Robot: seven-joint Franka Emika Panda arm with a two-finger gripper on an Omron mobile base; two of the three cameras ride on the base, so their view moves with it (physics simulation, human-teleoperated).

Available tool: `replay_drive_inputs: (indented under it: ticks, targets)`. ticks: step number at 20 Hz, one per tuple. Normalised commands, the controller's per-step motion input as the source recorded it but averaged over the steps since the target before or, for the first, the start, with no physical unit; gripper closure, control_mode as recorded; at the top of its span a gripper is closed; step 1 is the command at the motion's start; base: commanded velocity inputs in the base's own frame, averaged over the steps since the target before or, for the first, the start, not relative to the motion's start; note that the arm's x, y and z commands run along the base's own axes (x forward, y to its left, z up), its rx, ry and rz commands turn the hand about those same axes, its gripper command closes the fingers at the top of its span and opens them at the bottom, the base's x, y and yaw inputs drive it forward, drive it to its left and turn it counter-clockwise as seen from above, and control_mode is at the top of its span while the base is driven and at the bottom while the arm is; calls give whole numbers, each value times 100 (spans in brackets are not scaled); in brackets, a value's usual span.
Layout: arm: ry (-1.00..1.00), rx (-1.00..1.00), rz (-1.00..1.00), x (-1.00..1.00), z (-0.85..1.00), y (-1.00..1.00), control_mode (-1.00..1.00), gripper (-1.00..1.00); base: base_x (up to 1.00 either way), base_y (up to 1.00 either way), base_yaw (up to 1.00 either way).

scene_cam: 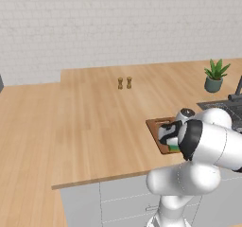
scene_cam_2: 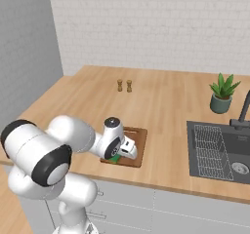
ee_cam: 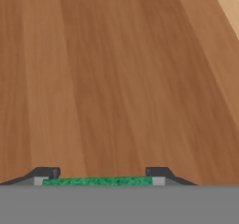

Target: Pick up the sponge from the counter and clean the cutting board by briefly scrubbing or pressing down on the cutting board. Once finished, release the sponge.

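No text, label, brand, number or sign can be read anywhere in these views.

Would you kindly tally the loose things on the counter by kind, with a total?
Sponge: 1, held in the gripper
Cutting board: 1
Shakers: 2
Potted plant: 1
Total: 5
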Motion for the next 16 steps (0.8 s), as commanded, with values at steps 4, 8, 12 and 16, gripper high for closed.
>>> replay_drive_inputs:
  ticks: [4, 8, 12, 16]
  targets:
    - [0, 0, 0, 30, -25, 0, -100, 100, 0, 0, 0]
    - [0, 0, 0, 21, -22, 0, -100, 100, 0, 0, 0]
    - [-12, 0, -1, 6, -3, 0, -100, 100, 0, 0, 0]
    - [-14, -1, -2, 0, 0, 0, -100, 100, 0, 0, 0]
